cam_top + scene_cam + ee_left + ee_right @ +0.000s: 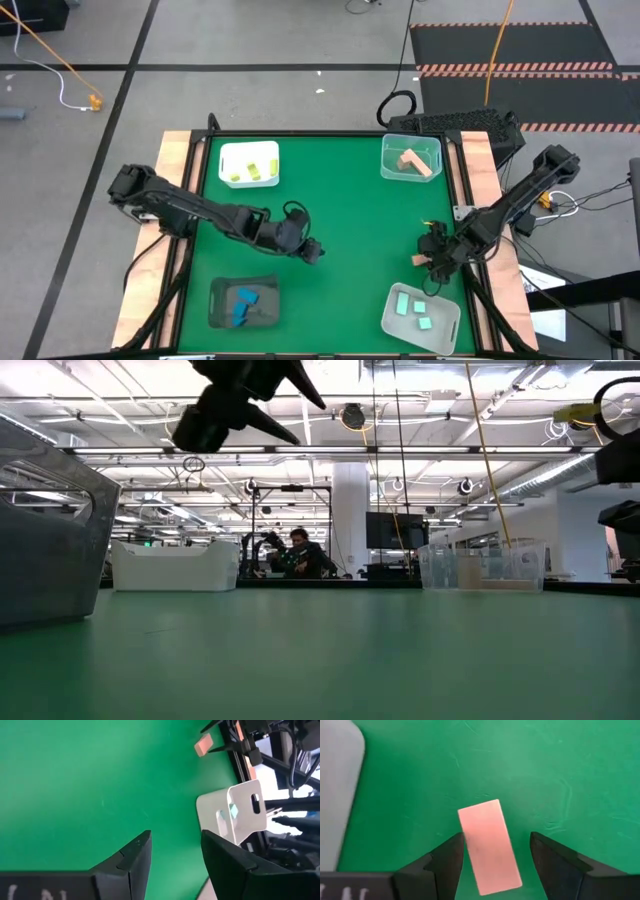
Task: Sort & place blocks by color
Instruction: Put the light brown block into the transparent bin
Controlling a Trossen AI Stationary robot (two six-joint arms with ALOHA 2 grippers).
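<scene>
Just beside the white tray (388, 318) that holds three mint green blocks (403, 303), on the side facing the clear tray (386, 160), the right gripper (432, 262) hangs low over the green table (340, 220). A salmon pink bar (489, 847) lies flat on the mat between this gripper's two dark fingers (442, 865). In the right wrist view the bar sits slightly tilted; one long edge is against or nearly against one finger, while a strip of green shows between the bar and the other finger. The fingers stand apart, wider than the bar, and do not clamp it; whether the near finger truly touches the bar cannot be told. In the high view the same bar shows as a small pink patch at the gripper's tip. Well apart from the white tray, toward the table's middle, the left gripper (312, 252) waits above the mat with its fingers parted and nothing between them. Across the table from the white tray, the clear tray holds pink blocks (415, 162), another white tray (224, 152) holds lime blocks (250, 170), and a dark tray (216, 298) holds blue blocks (243, 303).
</scene>
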